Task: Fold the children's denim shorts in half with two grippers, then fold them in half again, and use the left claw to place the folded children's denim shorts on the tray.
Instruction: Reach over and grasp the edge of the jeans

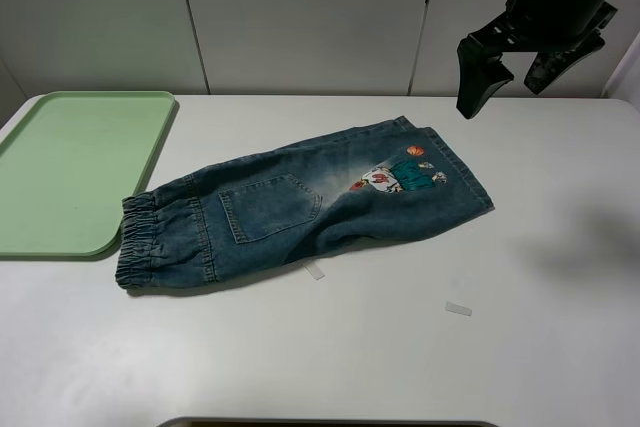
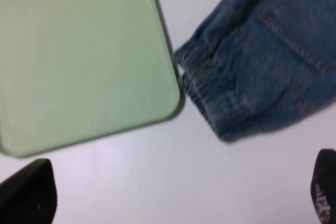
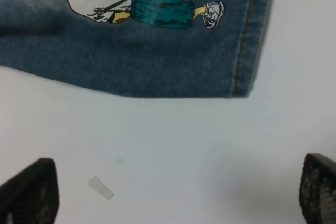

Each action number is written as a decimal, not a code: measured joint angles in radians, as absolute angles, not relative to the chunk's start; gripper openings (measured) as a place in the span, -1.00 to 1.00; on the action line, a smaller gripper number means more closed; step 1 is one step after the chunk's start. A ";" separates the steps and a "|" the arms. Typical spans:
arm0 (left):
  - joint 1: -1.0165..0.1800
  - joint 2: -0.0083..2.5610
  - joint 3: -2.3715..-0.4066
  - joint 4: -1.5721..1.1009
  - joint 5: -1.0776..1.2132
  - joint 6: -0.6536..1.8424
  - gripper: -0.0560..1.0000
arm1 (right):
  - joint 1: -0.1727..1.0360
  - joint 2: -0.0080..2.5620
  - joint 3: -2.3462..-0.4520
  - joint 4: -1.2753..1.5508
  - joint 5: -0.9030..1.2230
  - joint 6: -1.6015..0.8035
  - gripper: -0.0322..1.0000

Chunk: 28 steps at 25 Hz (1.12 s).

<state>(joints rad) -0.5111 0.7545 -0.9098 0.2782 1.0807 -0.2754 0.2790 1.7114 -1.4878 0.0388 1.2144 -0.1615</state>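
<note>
- Blue children's denim shorts (image 1: 300, 212): lying flat and slantwise across the middle of the worktop, folded along their length. The elastic waistband is at the left end and the leg hem at the right end, farther back. A sewn back pocket faces up near the middle.
- Printed cartoon figure (image 1: 400, 175) on the shorts: teal trousers, white shirt with orange numerals, set near the hem end.
- Pale green rectangular tray (image 1: 60, 167) with rounded corners: on the worktop at far left, holding nothing. Its near right corner is just beside the waistband; whether they touch cannot be told.
- White worktop (image 1: 400, 347): carries the shorts and the tray.
- Two small pale strips, tape or paper: one (image 1: 315, 271) at the near edge of the shorts, one (image 1: 458, 309) apart to the right.
- Black right tool (image 1: 502, 97): raised above the back right of the worktop, jaws spread apart, gripping nothing, clear of the hem.
- Black left tool (image 2: 173, 198): seen only in its wrist view, above the worktop near the tray corner and waistband. Its fingertips are wide apart and hold nothing.
</note>
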 joint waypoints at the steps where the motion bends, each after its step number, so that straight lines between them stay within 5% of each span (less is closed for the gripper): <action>1: -0.511 0.640 -0.816 0.277 1.088 -0.275 0.91 | 0.279 1.711 -1.488 0.039 1.214 -0.162 0.41; 11: -0.511 0.127 -0.548 0.225 1.095 -0.273 0.88 | 0.279 1.711 -1.488 0.058 1.215 -0.160 0.41; 28: -0.511 -0.007 -0.484 0.124 1.078 -0.153 0.78 | 0.279 1.711 -1.488 0.061 1.215 -0.160 0.41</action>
<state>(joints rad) -0.5111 -0.0068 -0.4843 0.1235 1.0778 -0.1531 0.2790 1.7114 -1.4878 0.0612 1.2148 -0.1604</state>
